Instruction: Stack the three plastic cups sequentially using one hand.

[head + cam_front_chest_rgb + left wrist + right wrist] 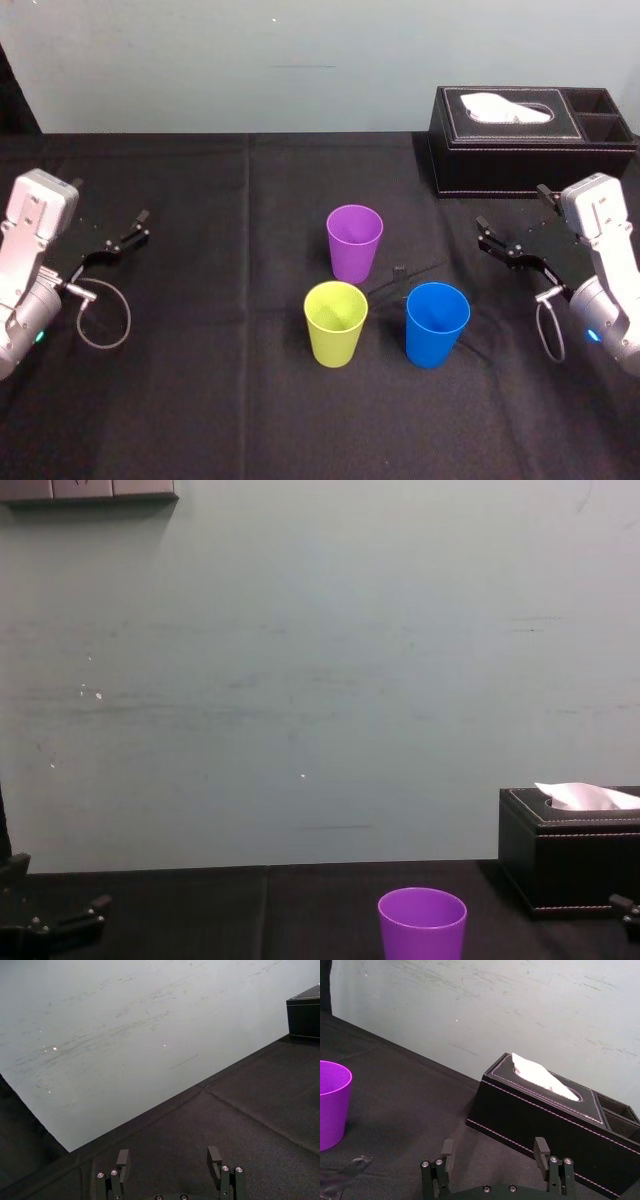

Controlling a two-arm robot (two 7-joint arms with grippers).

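In the head view, the purple cup (pixel 354 243), the yellow-green cup (pixel 336 322) and the blue cup (pixel 437 323) stand upright and apart at the middle of the black-clothed desk (pixel 200 400), the purple one farthest back. None is nested, so the stacking looks not yet begun. The left gripper (pixel 130 232) and the right gripper (pixel 486 236) hover at either side, well apart from the cups. The left wrist view shows that gripper's fingers spread over bare cloth. The right wrist view shows the right gripper likewise agape, near a stitched black leather tissue box (pixel 545 1110). The chest view shows the purple cup's smooth, tapered plastic wall. The next move likely calls for one gripper to close on a thin rim.
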